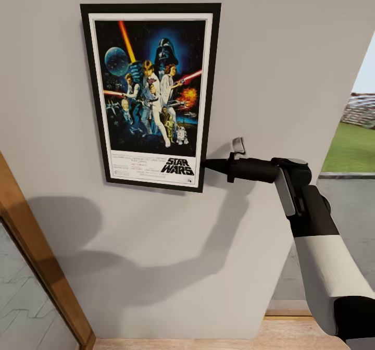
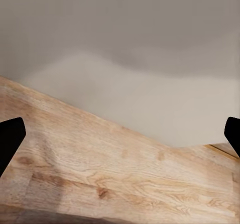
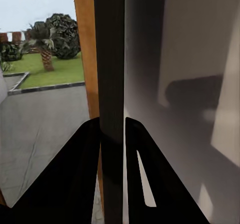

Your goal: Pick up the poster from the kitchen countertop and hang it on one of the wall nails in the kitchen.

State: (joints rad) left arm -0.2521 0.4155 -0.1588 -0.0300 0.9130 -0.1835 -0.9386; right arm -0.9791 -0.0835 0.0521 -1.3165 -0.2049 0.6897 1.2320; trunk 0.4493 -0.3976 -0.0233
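Observation:
The poster (image 1: 151, 95), a black-framed Star Wars print, sits upright and flat against the pale grey wall (image 1: 291, 53). My right gripper (image 1: 208, 165) reaches in from the right and is shut on the poster's lower right frame edge. In the right wrist view that edge is a dark strip (image 3: 111, 59) running between the two black fingers (image 3: 80, 174). My left gripper (image 2: 120, 136) is open and holds nothing, its fingertips (image 2: 10, 139) far apart over wood floor beside the wall. Any wall nail is hidden, and the kitchen countertop is out of view.
A wooden door frame (image 1: 36, 266) slants along the lower left. An opening (image 1: 359, 131) at the right shows lawn and paving outside. Wood floor (image 1: 208, 339) runs along the wall's base.

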